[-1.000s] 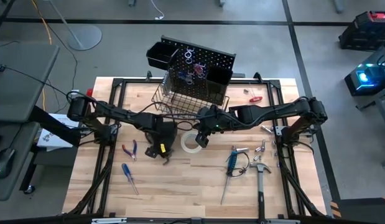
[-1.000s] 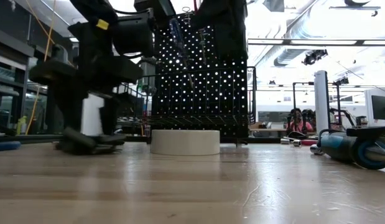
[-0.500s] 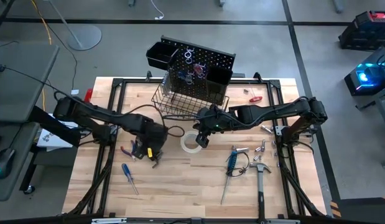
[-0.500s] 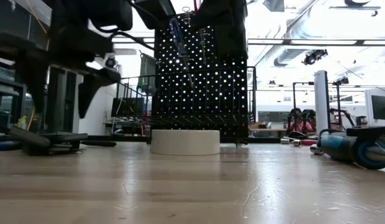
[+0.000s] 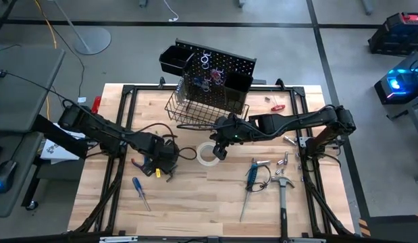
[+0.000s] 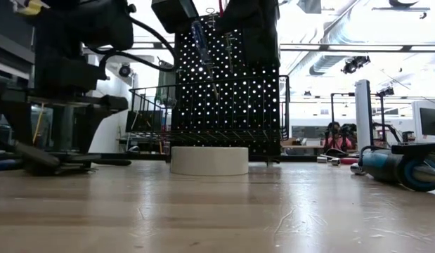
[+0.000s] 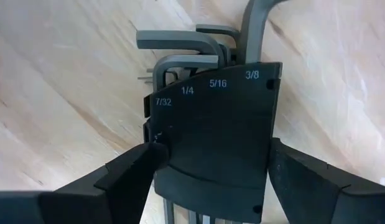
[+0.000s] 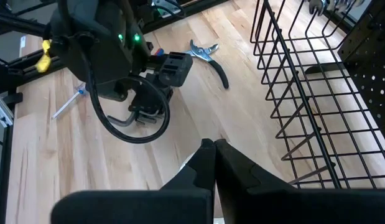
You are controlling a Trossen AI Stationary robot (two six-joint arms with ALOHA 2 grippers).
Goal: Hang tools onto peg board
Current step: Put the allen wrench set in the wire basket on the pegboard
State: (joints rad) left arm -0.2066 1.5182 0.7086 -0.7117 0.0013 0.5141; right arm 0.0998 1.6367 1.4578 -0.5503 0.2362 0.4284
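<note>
Hex-key set [image 7: 211,143] flat on bench [image 5: 195,202], between left hand's [image 7: 211,165] spread fingers | right hand [image 8: 214,162] closed, idle near peg board [image 5: 219,74] | advice: centre on holder, probably lower slightly, then close squarely.

The tape roll [image 5: 208,154] lies before the peg board [image 5: 219,75], pliers [image 5: 140,163] and screwdriver [image 5: 140,192] to its left

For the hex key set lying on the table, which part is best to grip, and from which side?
Grip the dark holder block, not the bent keys fanning from one end. Probably come from above with the left pincer: its open fingers already flank the holder's two flat sides.
</note>
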